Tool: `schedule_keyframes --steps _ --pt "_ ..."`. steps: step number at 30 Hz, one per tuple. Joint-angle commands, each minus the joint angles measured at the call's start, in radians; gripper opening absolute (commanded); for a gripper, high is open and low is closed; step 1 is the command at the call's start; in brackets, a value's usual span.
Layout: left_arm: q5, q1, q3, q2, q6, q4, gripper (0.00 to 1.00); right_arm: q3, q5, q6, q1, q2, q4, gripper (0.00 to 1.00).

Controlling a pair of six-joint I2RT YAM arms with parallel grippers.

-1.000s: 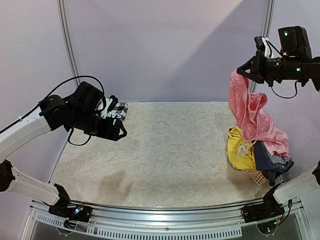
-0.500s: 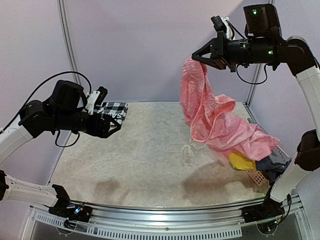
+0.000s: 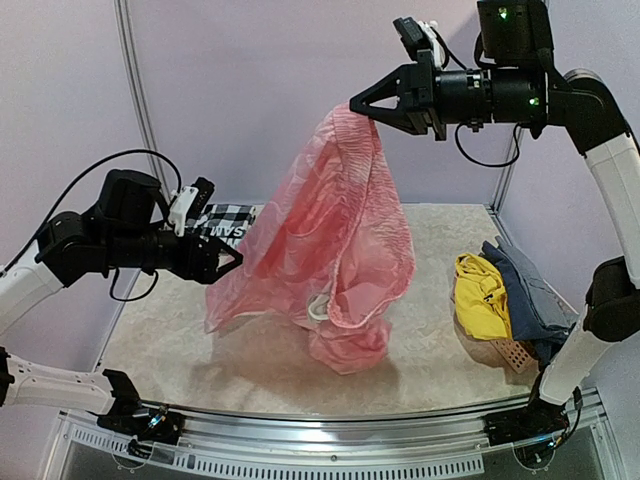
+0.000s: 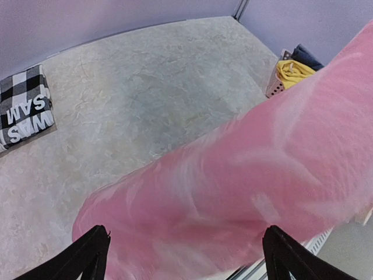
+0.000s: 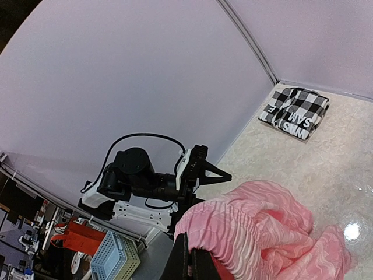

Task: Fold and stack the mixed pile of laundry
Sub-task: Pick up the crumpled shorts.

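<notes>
The folded black-and-white checked cloth shirt [image 4: 23, 111] bore large white block letters. In the left wrist view they read "SAM" on one line and "WAS" on the next, both upside down. In the right wrist view "SAM" and an "E" showed. From above, only "SAM" was legible.

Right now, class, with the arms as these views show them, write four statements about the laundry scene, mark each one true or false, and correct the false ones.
1. The right gripper is shut on the pink garment, which hangs from it. True.
2. The left gripper is clamped on the pink garment. False: its jaws stand wide open.
3. The checked shirt lies folded at the far left of the table. True.
4. The yellow garment lies beside the checked shirt. False: it sits at the right with the blue-grey garment, on the salmon basket.
</notes>
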Motion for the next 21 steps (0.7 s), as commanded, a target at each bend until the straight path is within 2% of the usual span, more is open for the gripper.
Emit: schedule_keyframes --steps 1,5,10,17,21 --pt "0.030 -0.010 -0.046 -0.004 0.045 0.028 0.94 -0.004 0.055 -0.031 0.014 -0.024 -0.020 0.00" --pt "0.038 -0.010 -0.094 -0.015 0.054 0.018 0.93 -0.108 0.179 -0.034 0.013 -0.087 -0.054 0.00" --pt "0.063 -0.012 -0.166 -0.074 0.016 -0.016 0.92 -0.194 0.231 -0.004 0.013 -0.117 -0.038 0.00" --pt "0.073 -0.016 -0.269 -0.123 -0.017 -0.088 0.87 -0.225 0.475 0.065 0.011 -0.094 -0.127 0.00" --pt "0.111 -0.034 -0.296 -0.115 -0.058 -0.069 0.82 -0.208 0.494 0.073 -0.003 -0.044 -0.138 0.00"
